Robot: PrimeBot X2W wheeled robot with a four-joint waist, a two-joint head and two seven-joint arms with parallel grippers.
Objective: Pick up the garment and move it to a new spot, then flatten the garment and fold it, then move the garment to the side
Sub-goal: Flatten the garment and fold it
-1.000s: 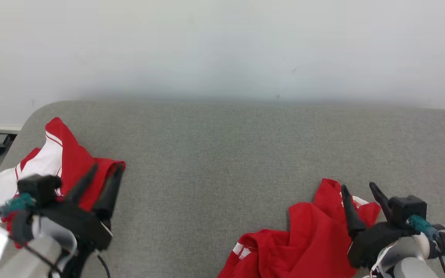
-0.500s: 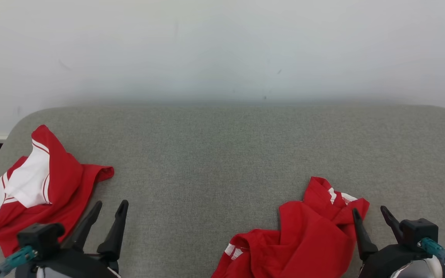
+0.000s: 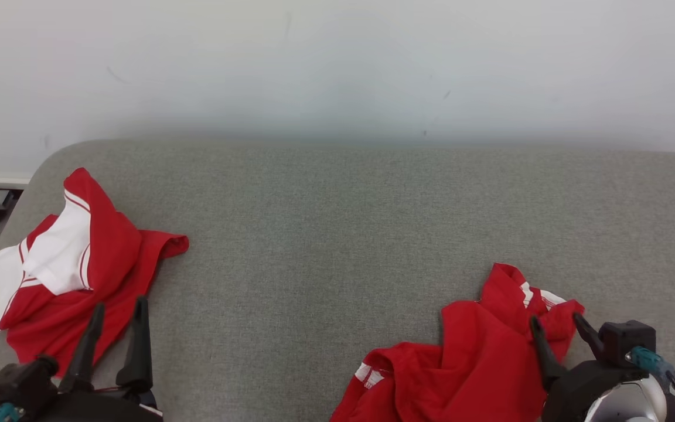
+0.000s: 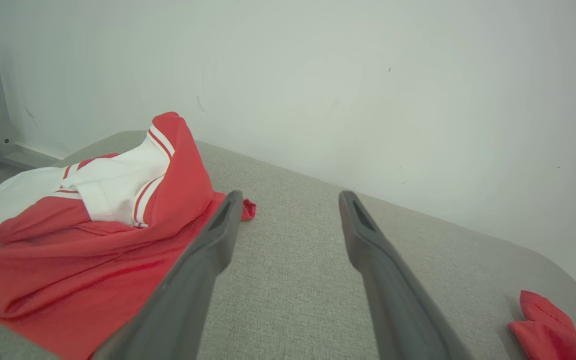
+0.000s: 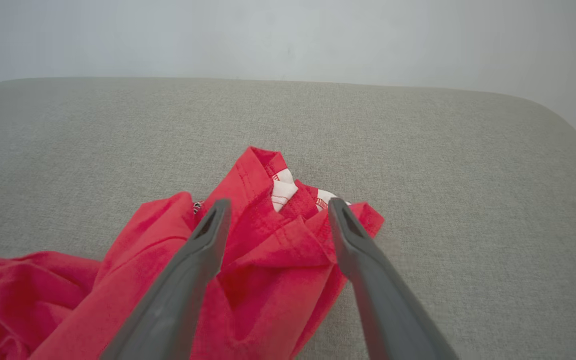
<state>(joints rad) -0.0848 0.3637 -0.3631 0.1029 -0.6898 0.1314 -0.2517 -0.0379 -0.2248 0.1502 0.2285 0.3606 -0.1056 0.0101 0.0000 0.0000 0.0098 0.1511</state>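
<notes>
Right gripper [image 3: 554,319] open, empty, fingers either side of red garment's [image 3: 478,357] far end. Garment crumpled on grey cushion [image 3: 337,234]. Its long axis slants from behind-left of gripper to peaked end between fingertips, pointing away from robot. Left gripper [image 3: 119,303] open, empty. Red-white garment [image 3: 68,275] ahead-left of it, edge under left finger, contact unclear.

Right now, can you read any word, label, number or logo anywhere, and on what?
No readable text anywhere.
Right garment: white marks at its lower edge, too small and creased to read.
Left garment: white panels and stripes, no lettering.
Gray surface, wall: nothing written.
</notes>
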